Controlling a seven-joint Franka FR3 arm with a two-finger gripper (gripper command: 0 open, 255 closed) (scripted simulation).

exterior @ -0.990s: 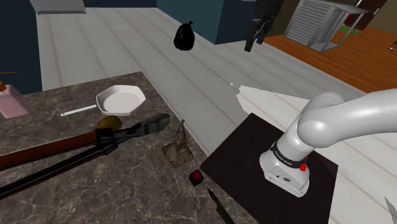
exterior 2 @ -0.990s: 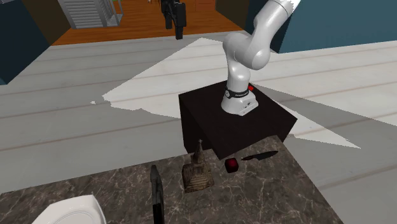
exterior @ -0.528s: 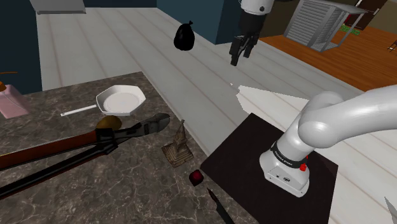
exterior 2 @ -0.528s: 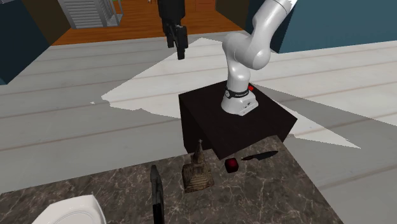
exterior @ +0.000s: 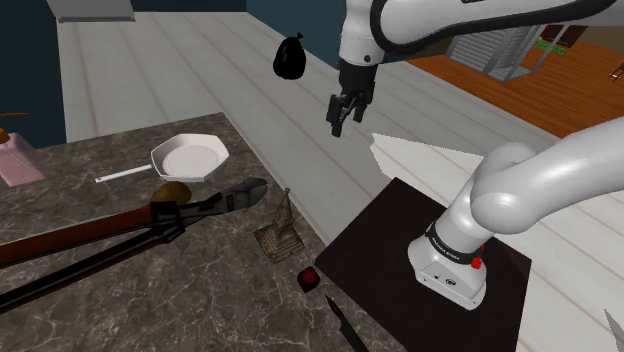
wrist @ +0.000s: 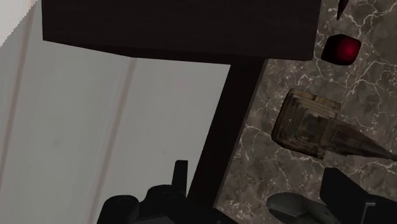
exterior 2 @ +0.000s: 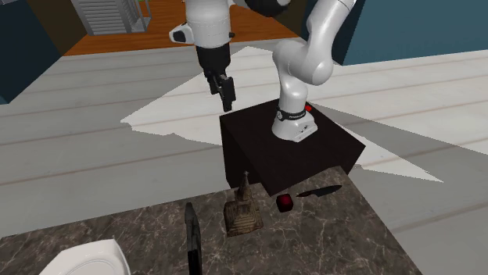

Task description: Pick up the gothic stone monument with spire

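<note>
The stone monument (exterior: 278, 232) is a small brownish block with a thin spire, standing upright on the dark marble counter (exterior: 120, 300) near its edge. It also appears in the second exterior view as the monument (exterior 2: 242, 211), and in the wrist view as the monument (wrist: 316, 126), beside the stand's edge. My black gripper (exterior: 343, 112) hangs open in the air over the pale floor, well above the monument and apart from it. From the other side the gripper (exterior 2: 227, 94) points down above the black stand (exterior 2: 258, 141). Nothing is between the fingers.
A small red cube (exterior: 309, 278) and a black knife (exterior: 345, 325) lie close to the monument. Large bolt cutters (exterior: 150, 225), a white pan (exterior: 188, 157) and a pink bottle (exterior: 15, 160) sit further along the counter. A black bag (exterior: 290, 57) lies on the floor.
The arm has swung down and toward the counter, bringing the gripper lower and to the shoulder view's left. The fingers stay open. Nothing on the counter has moved.
</note>
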